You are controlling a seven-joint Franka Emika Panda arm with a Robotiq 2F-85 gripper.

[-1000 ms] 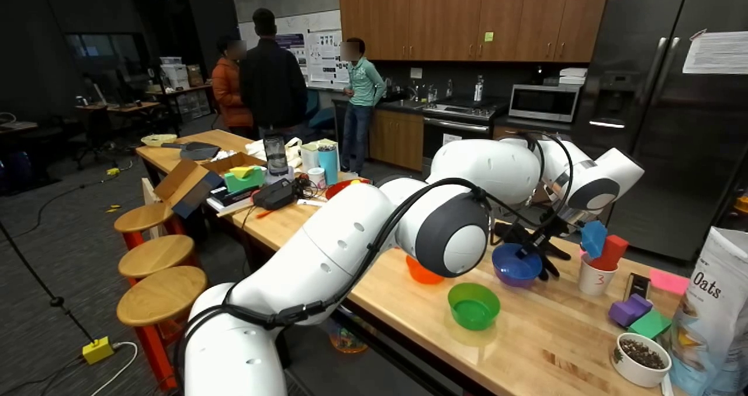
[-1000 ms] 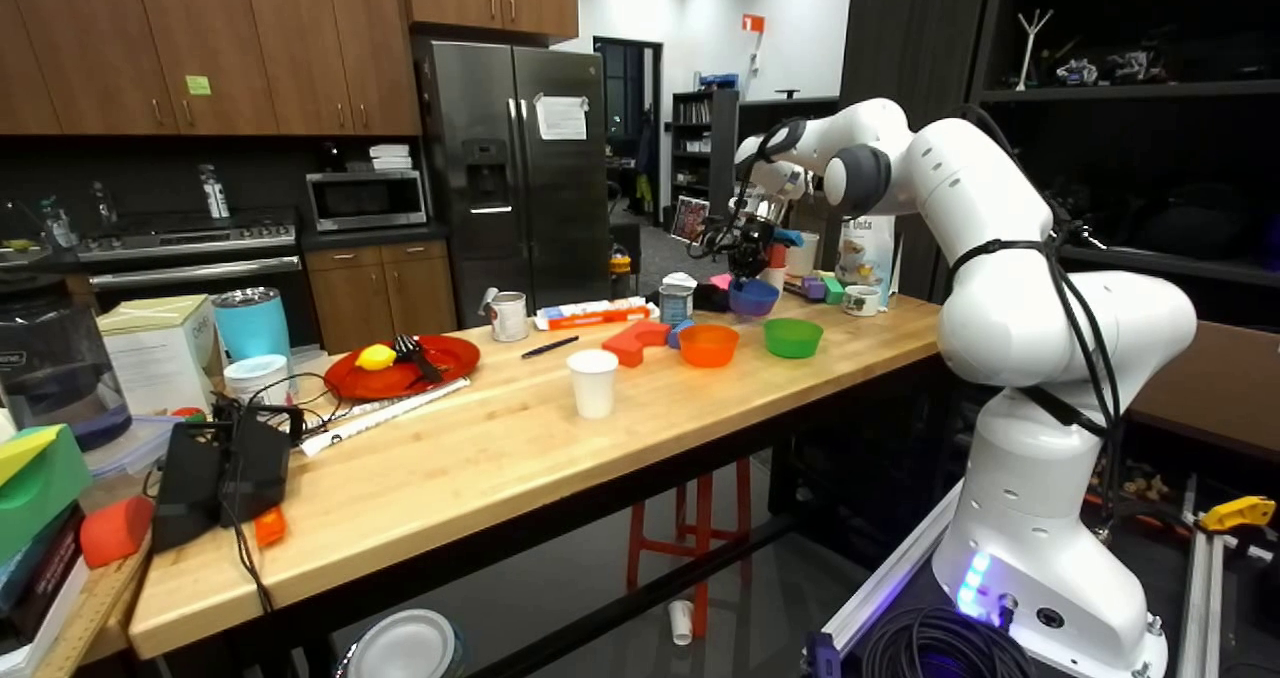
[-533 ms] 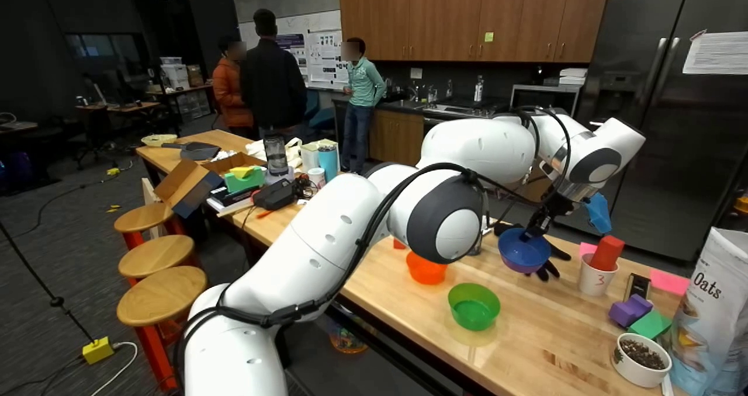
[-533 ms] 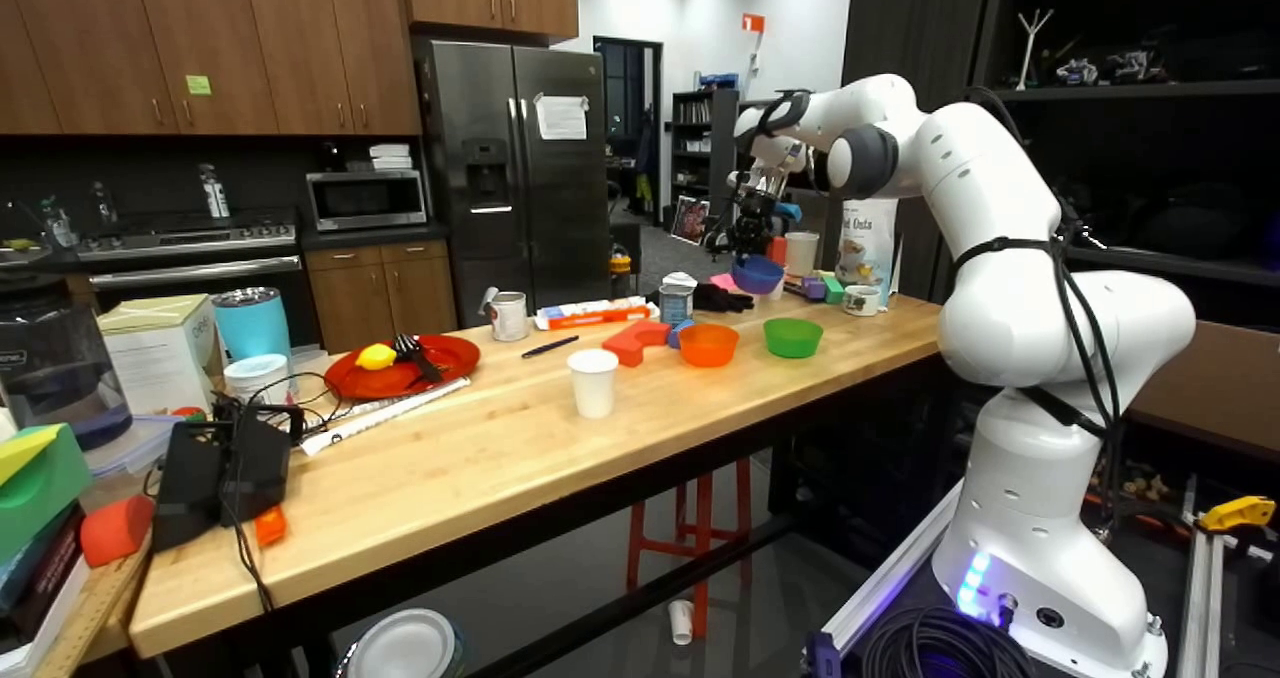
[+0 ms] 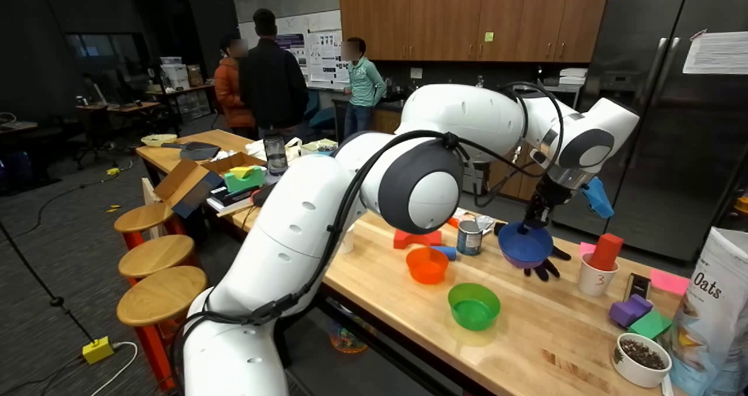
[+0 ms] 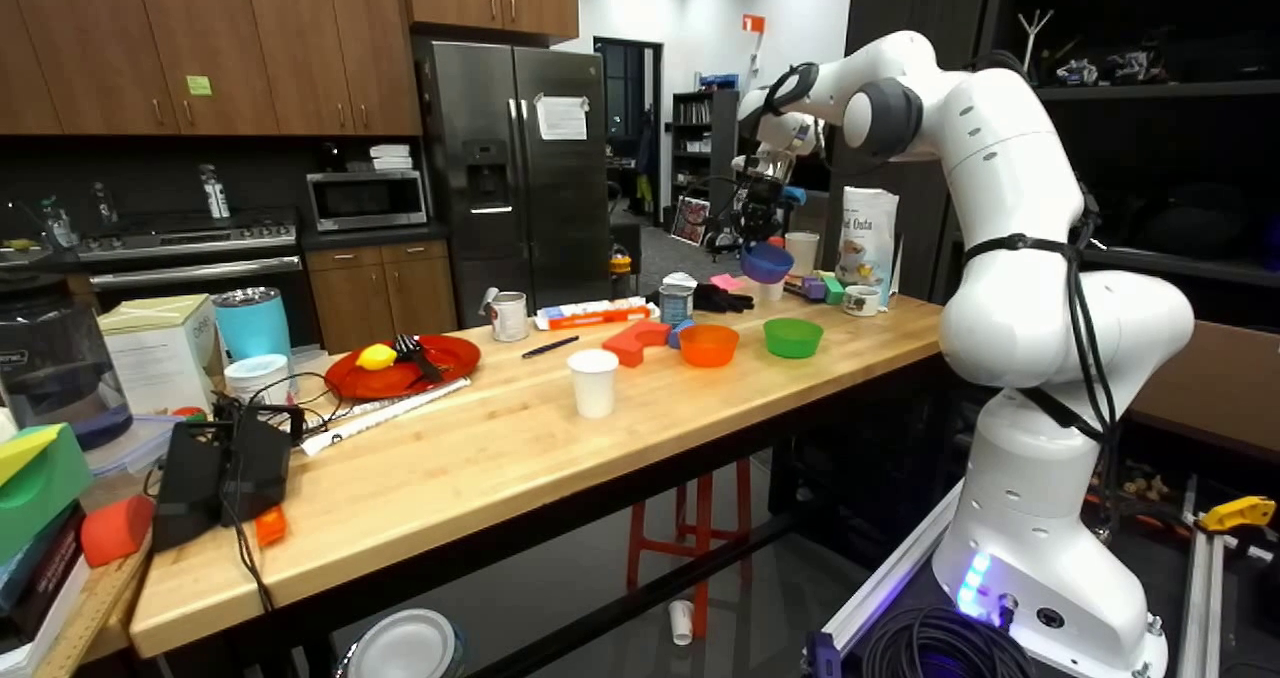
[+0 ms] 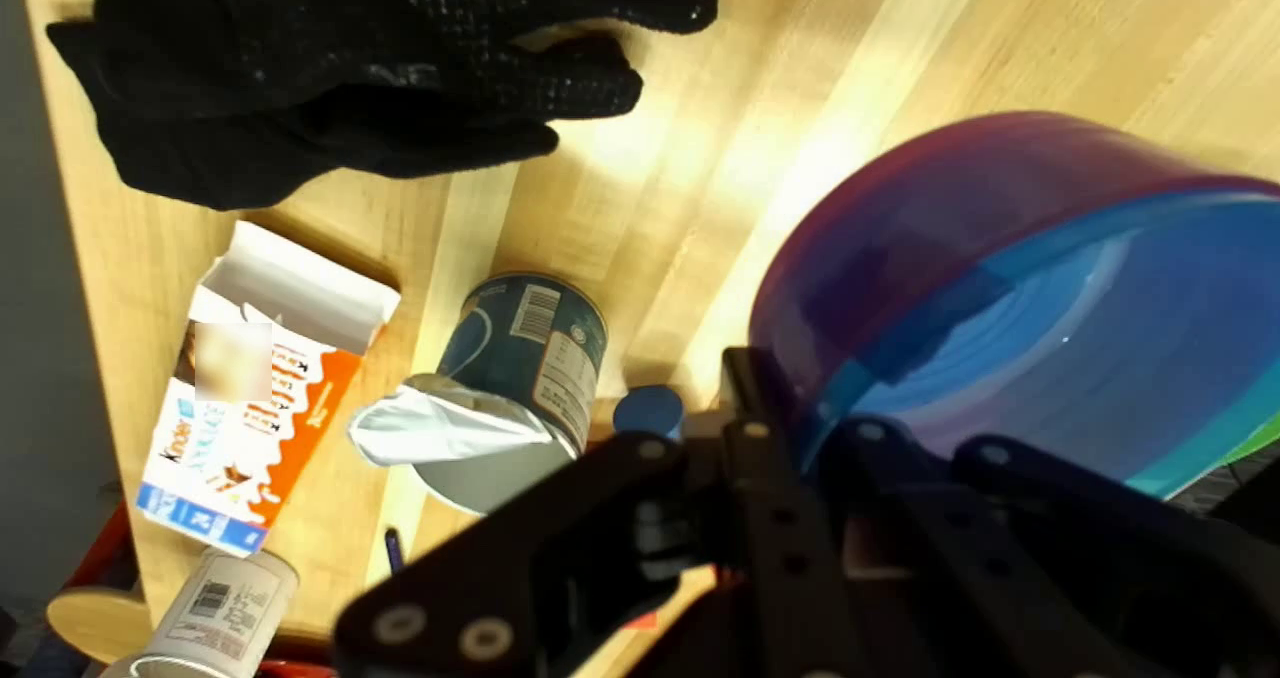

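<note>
wooden table [image 6: 460, 468] | on it: orange bowl [image 6: 709, 347]; green bowl [image 6: 793, 339]; white cup [image 6: 594, 386]; black glove [image 7: 300, 78]; red block [image 6: 634, 340]

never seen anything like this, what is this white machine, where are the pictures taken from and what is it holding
It is a robot arm, jointed a little like yours, ending in a black pincer. Two pictures come from cameras outside the robot, watching from different places; the close-up comes from a camera on its wrist, looking past the pincer. On the wooden table are, among other things, an orange bowl, a green bowl, a black glove, an opened can and a bag of oats. The pincer is closed on the rim of a blue bowl, which seems nested in a purple bowl, held up off the table.
</note>
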